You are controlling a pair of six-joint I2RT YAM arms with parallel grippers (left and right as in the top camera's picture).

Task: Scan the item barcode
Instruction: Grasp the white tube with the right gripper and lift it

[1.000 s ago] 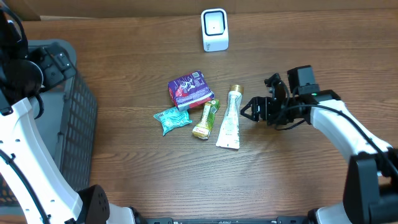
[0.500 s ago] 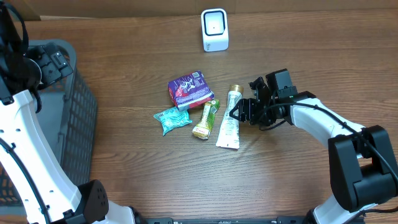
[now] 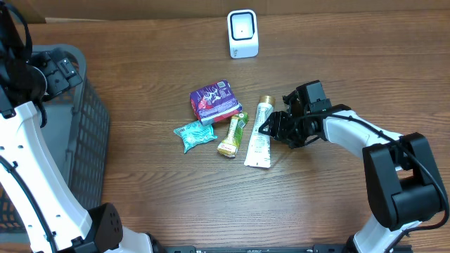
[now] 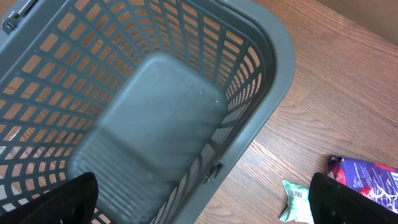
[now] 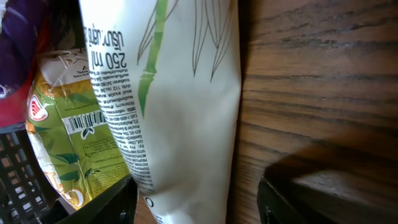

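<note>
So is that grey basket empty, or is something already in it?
Empty, as far as shown: the left wrist view looks straight into the basket and shows only its bare floor.

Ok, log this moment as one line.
stage: pre-grasp | right tool: open, straddling white tube | left tool: open, over grey basket | white scanner: table's far edge

Dark wood-grain table (image 3: 140, 204) w/ tan board (image 3: 126, 8) along far edge
</note>
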